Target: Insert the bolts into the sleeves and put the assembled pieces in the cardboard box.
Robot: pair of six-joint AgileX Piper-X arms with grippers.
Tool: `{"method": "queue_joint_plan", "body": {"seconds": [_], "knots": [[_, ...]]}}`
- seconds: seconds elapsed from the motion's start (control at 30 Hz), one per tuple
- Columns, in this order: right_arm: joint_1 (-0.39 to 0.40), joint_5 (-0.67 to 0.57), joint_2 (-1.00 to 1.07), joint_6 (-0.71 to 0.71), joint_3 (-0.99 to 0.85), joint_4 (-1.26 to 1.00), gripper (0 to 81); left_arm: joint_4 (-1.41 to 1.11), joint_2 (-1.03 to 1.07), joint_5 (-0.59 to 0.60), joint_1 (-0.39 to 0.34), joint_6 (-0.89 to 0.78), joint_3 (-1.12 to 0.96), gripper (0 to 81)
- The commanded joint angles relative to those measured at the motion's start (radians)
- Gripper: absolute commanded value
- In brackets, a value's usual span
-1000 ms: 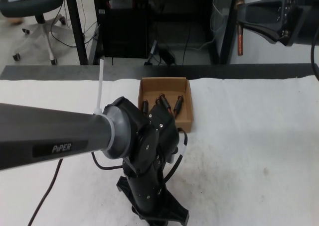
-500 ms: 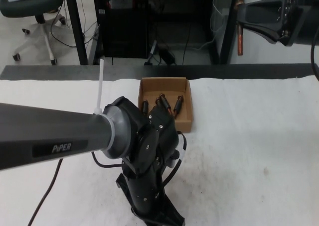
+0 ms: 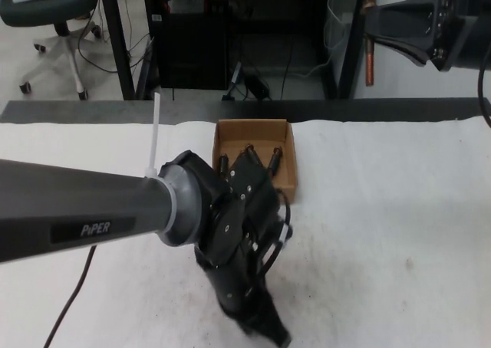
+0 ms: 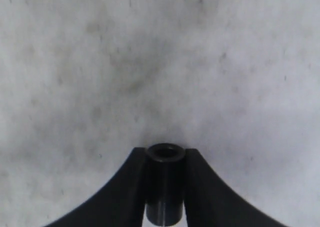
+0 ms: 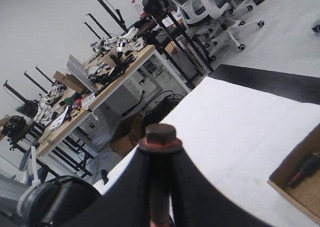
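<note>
My left gripper (image 4: 165, 162) is shut on a short black sleeve (image 4: 164, 183), its open bore facing outward, held just above the white cloth (image 4: 150, 62). In the high view the left arm's gripper (image 3: 270, 334) is low at the near edge, in front of the cardboard box (image 3: 253, 123). Several assembled pieces (image 3: 275, 160) lie inside the box. My right gripper (image 5: 159, 154) is shut on a copper-coloured bolt (image 5: 158, 137) with its hex head outward. The high view has the right gripper (image 3: 374, 17) raised at the far right, with the bolt (image 3: 369, 60) hanging down.
White cloth (image 3: 383, 210) covers the bench, with open room to the right of the box. A black strip (image 3: 92, 110) runs along the bench's far edge. The right wrist view catches a corner of the box (image 5: 295, 189) holding one piece (image 5: 305, 168).
The left arm's wrist has turned and its gripper end has swung to the right, near the bottom edge of the high view. The right arm has kept still.
</note>
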Motion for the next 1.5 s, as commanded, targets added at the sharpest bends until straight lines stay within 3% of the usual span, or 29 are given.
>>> {"method": "queue_joint_plan", "body": {"seconds": [0.0, 0.2, 0.4, 0.63, 0.8, 0.97, 1.37, 1.47], "knots": [[-0.001, -0.012, -0.017, -0.037, -0.003, -0.012, 0.9, -0.135, -0.049, 0.034, 0.01, -0.011, 0.002, 0.0], [-0.001, -0.037, -0.017, -0.138, -0.003, -0.012, 0.9, -0.522, -0.197, 0.19, 0.041, -0.081, 0.123, 0.0], [0.022, -0.061, -0.017, -0.164, -0.003, -0.023, 0.9, -1.15, -0.381, 0.383, 0.099, -0.34, 0.455, 0.0], [0.188, -0.018, -0.015, -0.138, -0.003, -0.218, 0.9, -1.791, -0.419, 0.484, 0.21, -0.526, 0.751, 0.0], [0.327, 0.048, 0.011, -0.133, -0.003, -0.275, 0.9, -1.898, -0.419, 0.647, 0.248, -0.526, 0.771, 0.0], [0.408, 0.103, 0.043, -0.124, -0.003, -0.339, 0.9, -1.898, -0.419, 0.714, 0.248, -0.526, 0.771, 0.0], [0.441, 0.106, 0.045, -0.009, -0.003, -0.449, 0.9, -1.888, -0.419, 0.67, 0.248, -0.526, 0.771, 0.0], [0.439, 0.106, 0.045, 0.0, -0.003, -0.456, 0.9, -1.733, -0.419, 0.609, 0.264, -0.479, 0.771, 0.0]]}}
